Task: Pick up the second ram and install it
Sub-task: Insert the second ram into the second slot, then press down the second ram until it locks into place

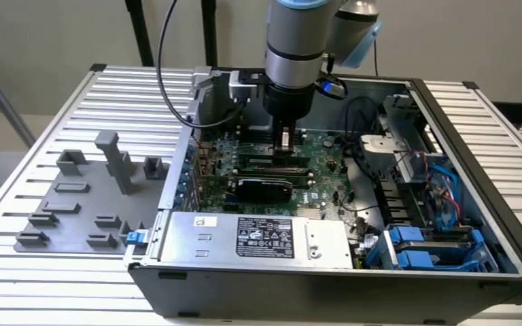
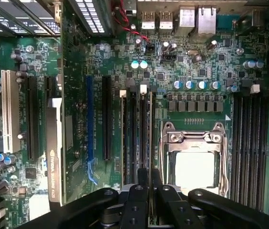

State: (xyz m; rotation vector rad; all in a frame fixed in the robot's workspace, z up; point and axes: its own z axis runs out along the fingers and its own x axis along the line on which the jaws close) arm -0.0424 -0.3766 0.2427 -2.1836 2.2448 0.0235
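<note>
My jaws are nearly closed, pinching the top edge of the second ram, a thin stick seen edge-on, running away from the fingertips along the memory slots. In the exterior view the gripper hangs straight down inside the open PC case, w/ the stick at the slots mid-board.

Step in hand, I judge: the install, not the pickup. The stick looks lined up over or partly down in its slot, just beside the neighbouring stick already seated, w/ the CPU socket on its other side. Can't tell whether the end latches have clicked.

What it calls for, as I read it: straight downward push, stick kept upright & parallel to the slot, notch matched, no sideways lean toward the socket.

Further out: motherboard, graphics card, power supply near edge, grey fixture tray on the desk at the exterior view's left.
</note>
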